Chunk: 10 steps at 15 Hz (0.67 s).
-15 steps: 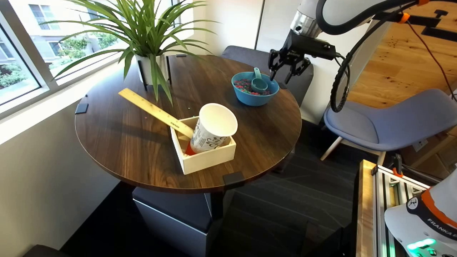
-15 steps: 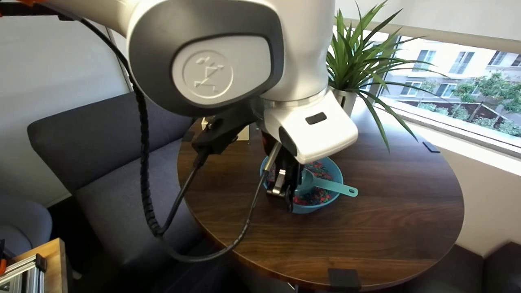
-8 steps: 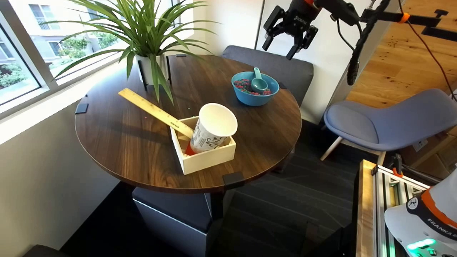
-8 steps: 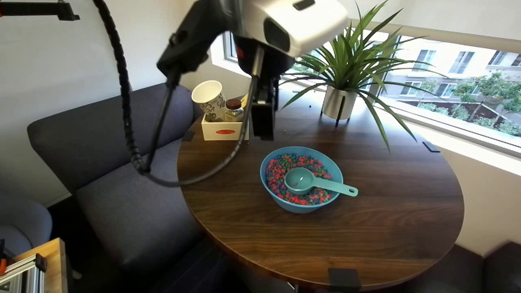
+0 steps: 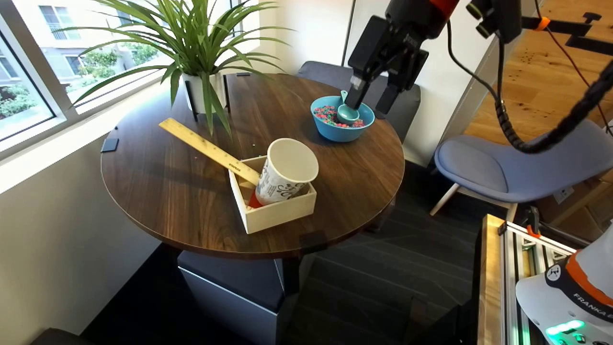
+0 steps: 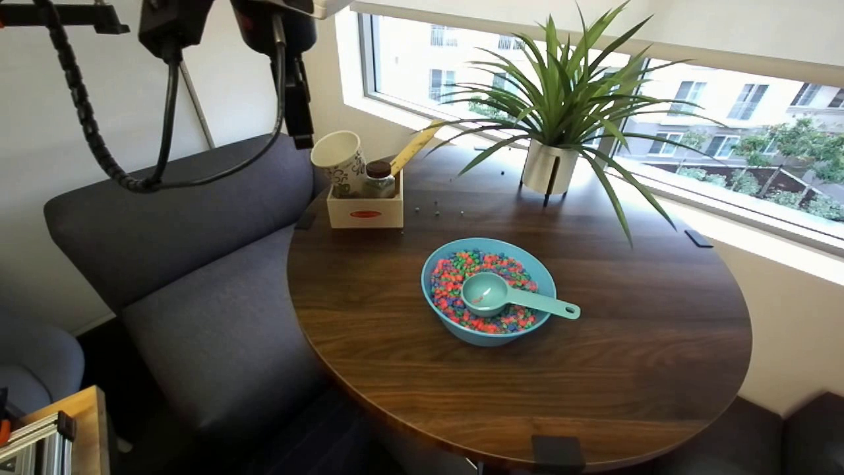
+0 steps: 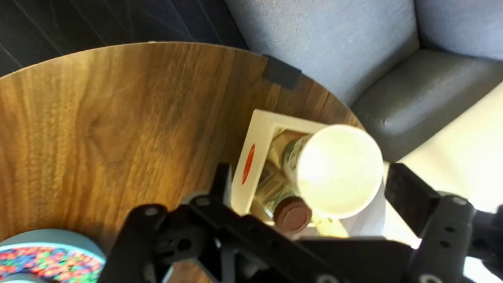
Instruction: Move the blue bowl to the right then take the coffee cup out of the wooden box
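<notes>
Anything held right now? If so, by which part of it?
Nothing held. The end effector is open and apart from the coffee cup, which leans in the wooden box.

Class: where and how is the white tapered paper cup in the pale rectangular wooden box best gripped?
Probably grip the leaning cup just below its rim, bringing the black hand from above: the wide top rises well above the box, while a brown-lidded clear jar sits close beside the lower part.

Desk [image 6: 633,369] of satiny grained wood, smooth matt wooden box [image 5: 282,214], paper coffee cup [image 5: 280,179], smooth plastic blue bowl [image 6: 481,339], glossy plastic scoop [image 6: 515,297], satin metal planter [image 6: 538,168], matt cloth bench [image 6: 217,290]
</notes>
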### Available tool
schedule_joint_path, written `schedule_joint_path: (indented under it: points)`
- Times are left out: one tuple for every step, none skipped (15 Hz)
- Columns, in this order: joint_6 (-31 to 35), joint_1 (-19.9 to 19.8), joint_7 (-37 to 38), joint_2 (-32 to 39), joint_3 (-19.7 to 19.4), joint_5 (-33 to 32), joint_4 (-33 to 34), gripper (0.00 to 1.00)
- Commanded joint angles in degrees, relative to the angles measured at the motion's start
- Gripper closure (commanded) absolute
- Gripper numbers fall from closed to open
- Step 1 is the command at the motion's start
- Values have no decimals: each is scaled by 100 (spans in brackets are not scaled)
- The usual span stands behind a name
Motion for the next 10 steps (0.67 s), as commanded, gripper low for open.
schedule_joint_path:
  points:
    - [942, 284, -706, 45, 335, -29, -508, 0]
    - [508, 182, -306, 39, 260, -14, -226, 0]
    - [722, 255, -417, 63, 330, -22, -330, 0]
    - [830, 288, -487, 83, 363, -26, -395, 0]
    - [852, 292, -543, 90, 364, -27, -422, 0]
    - [1152, 323, -740, 46, 285, 263, -549, 0]
    - [1485, 306, -656, 68, 310, 294, -655, 0]
    - [1773, 323, -627, 99, 318, 397, -710, 0]
    - [2112, 338, -560, 170, 358, 443, -776, 0]
    - [2434, 349, -533, 242, 392, 443, -833, 0]
